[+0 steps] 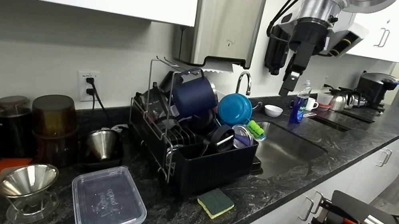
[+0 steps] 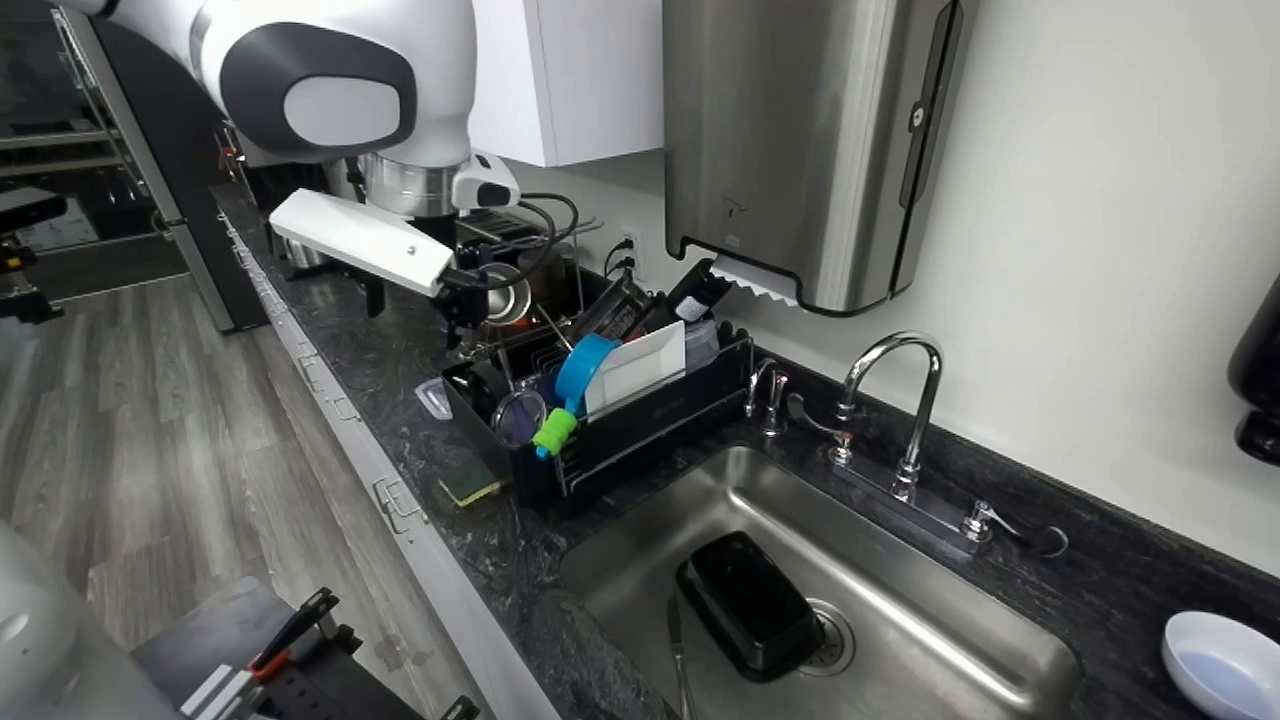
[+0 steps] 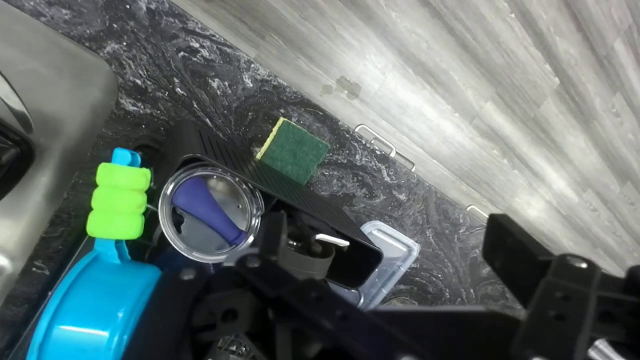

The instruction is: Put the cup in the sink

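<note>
Several cup-like things show, and I cannot tell which one is meant. A dark blue mug [image 1: 194,97] lies tilted on top of the black dish rack [image 1: 214,167]. A bright blue vessel [image 1: 234,109] with a green grip stands on its side at the rack's sink end; it also shows in the wrist view [image 3: 95,310]. A white mug [image 1: 311,104] stands farther along the counter. The steel sink [image 2: 930,600] holds a black tray [image 2: 755,605] and a knife. My gripper [image 1: 287,88] hangs above the counter. Its fingers are wide apart and empty in the wrist view [image 3: 395,250].
A sponge [image 3: 295,150] and a clear plastic lid [image 1: 108,198] lie near the rack. A faucet [image 2: 910,400] rises behind the sink. A steel towel dispenser [image 1: 229,19] hangs above. A soap bottle [image 1: 299,104] and white bowl [image 1: 273,111] stand beyond the rack.
</note>
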Available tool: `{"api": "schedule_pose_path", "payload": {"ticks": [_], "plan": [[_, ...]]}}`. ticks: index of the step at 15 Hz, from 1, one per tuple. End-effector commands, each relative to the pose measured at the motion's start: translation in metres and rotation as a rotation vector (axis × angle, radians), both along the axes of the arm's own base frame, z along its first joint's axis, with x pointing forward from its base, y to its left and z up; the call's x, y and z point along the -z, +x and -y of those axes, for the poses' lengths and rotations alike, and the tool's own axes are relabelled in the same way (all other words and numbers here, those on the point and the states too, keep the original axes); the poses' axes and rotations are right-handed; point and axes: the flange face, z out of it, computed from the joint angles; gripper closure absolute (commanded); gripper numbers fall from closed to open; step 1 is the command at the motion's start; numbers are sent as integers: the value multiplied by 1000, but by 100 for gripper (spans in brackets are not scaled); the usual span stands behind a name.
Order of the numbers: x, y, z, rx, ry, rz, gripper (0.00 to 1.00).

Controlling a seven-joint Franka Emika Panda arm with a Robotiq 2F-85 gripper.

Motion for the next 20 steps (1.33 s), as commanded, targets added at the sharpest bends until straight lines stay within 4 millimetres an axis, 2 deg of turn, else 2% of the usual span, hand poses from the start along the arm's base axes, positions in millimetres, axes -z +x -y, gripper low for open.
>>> {"api": "schedule_pose_path", "payload": {"ticks": [1,6,12,16,20], "plan": [[4,13,12,-88,30,54,0],[21,32,27,-193,-5,137,0],[56,72,30,-196,-97,133,0],[53,98,29,-251,-70,222,0],[41,103,28,-307,39,302,0]]}}
